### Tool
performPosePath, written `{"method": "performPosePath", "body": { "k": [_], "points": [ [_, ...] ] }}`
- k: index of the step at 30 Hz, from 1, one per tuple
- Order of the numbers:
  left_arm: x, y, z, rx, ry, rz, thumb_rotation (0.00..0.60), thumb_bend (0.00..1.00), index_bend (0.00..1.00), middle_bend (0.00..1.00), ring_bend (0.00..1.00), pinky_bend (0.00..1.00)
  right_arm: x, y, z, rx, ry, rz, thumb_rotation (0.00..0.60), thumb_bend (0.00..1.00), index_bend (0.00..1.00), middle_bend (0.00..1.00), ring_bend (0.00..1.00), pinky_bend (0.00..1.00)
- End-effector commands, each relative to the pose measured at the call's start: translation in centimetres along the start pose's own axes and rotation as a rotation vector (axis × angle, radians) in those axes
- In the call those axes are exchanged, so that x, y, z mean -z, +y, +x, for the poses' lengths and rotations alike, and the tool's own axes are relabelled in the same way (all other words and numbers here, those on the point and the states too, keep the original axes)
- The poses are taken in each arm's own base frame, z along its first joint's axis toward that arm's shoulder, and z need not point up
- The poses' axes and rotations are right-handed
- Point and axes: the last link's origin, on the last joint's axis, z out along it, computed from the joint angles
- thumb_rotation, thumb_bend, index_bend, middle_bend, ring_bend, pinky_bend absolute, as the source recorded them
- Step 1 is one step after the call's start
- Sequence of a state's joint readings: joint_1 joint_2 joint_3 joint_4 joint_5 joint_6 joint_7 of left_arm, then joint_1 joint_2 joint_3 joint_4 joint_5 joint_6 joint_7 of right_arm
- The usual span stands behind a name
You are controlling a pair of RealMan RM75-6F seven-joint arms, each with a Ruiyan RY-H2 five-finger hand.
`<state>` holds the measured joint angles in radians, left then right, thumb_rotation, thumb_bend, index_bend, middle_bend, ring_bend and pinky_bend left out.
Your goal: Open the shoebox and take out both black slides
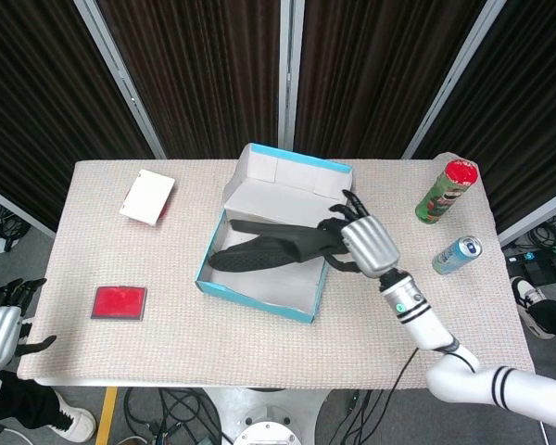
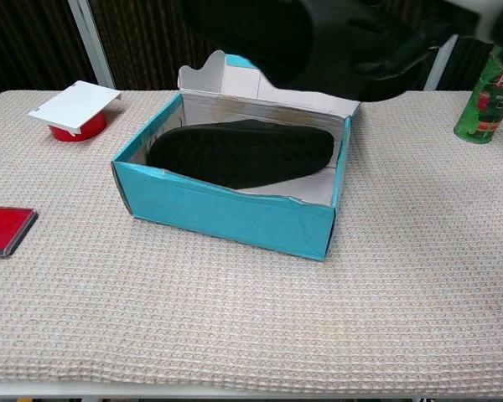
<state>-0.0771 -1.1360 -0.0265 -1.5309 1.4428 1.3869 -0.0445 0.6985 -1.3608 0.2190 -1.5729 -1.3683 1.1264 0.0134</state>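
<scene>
The teal shoebox [image 1: 210, 278] [image 2: 226, 219] stands open in the middle of the table, its lid [image 1: 295, 178] folded back. My right hand [image 1: 366, 243] grips one black slide [image 1: 276, 247] [image 2: 314, 38] and holds it in the air above the box, heel pointing left. The second black slide [image 2: 239, 155] lies inside the box, sole up. In the chest view the lifted slide fills the top edge and hides most of the hand. My left hand [image 1: 2, 321] hangs off the table's near left corner, fingers apart, holding nothing.
A white card on a red item [image 1: 148, 197] [image 2: 77, 107] sits at the far left. A flat red object [image 1: 119, 302] [image 2: 4, 229] lies near left. A green crisp can [image 1: 446, 190] [image 2: 484, 96] and a blue drink can [image 1: 457, 253] stand at the right.
</scene>
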Motion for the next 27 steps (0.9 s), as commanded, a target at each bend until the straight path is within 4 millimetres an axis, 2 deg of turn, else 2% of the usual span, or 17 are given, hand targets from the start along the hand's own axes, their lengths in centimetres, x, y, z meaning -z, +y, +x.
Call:
{"method": "performPosePath", "body": {
  "k": [1,5,7,13,15,17,20,21,23,27],
  "points": [
    [-0.3,0.4,0.2,-0.003,0.005,-0.015,0.6,0.06,0.15,0.17,0.09,0.14,4.1,3.9,1.6,-0.165,-0.011,-0.184,0.6,0.45,0.72,0.61,0.21,0.0],
    [-0.5,0.9,0.4,-0.01,0.008,-0.04,0.6,0.06,0.15,0.17,0.09,0.14,7.6,8.1,1.8,-0.335,-0.02,-0.366,0.6,0.44,0.7,0.6,0.2,0.0],
    [-0.5,1.1,0.5,-0.013,0.008,-0.048,0.6,0.06,0.15,0.17,0.09,0.14,8.6,9.5,1.4,-0.408,-0.025,-0.422,0.6,0.44,0.69,0.58,0.2,0.0],
    [-1.0,1.8,1.0,-0.028,0.017,-0.079,0.6,0.06,0.15,0.17,0.09,0.14,9.5,12.7,-0.5,-0.5,-0.047,-0.51,0.6,0.44,0.62,0.51,0.15,0.0],
    [-1.2,2.1,1.3,-0.027,0.023,-0.092,0.6,0.06,0.15,0.17,0.09,0.14,9.4,13.4,-1.2,-0.496,-0.05,-0.527,0.6,0.43,0.54,0.44,0.09,0.0],
    [-1.5,2.3,1.6,-0.026,0.03,-0.106,0.6,0.06,0.15,0.17,0.09,0.14,9.3,14.1,-1.8,-0.473,-0.052,-0.544,0.6,0.43,0.4,0.34,0.03,0.0],
    [-2.1,2.5,2.1,-0.038,0.038,-0.123,0.6,0.06,0.15,0.17,0.09,0.14,9.4,14.6,-2.5,-0.466,-0.075,-0.571,0.6,0.4,0.09,0.12,0.0,0.0],
    [-2.4,2.6,2.3,-0.041,0.042,-0.13,0.6,0.06,0.15,0.17,0.09,0.14,9.4,14.6,-2.6,-0.469,-0.082,-0.575,0.6,0.39,0.02,0.05,0.0,0.0],
    [-2.9,3.0,2.8,-0.049,0.053,-0.154,0.6,0.06,0.15,0.17,0.09,0.14,9.5,14.7,-2.5,-0.472,-0.095,-0.582,0.6,0.34,0.0,0.0,0.0,0.0],
    [-4.4,4.2,3.9,-0.06,0.071,-0.215,0.6,0.06,0.15,0.17,0.09,0.15,9.6,14.6,-1.5,-0.446,-0.039,-0.552,0.6,0.19,0.0,0.0,0.0,0.0]
  ]
}}
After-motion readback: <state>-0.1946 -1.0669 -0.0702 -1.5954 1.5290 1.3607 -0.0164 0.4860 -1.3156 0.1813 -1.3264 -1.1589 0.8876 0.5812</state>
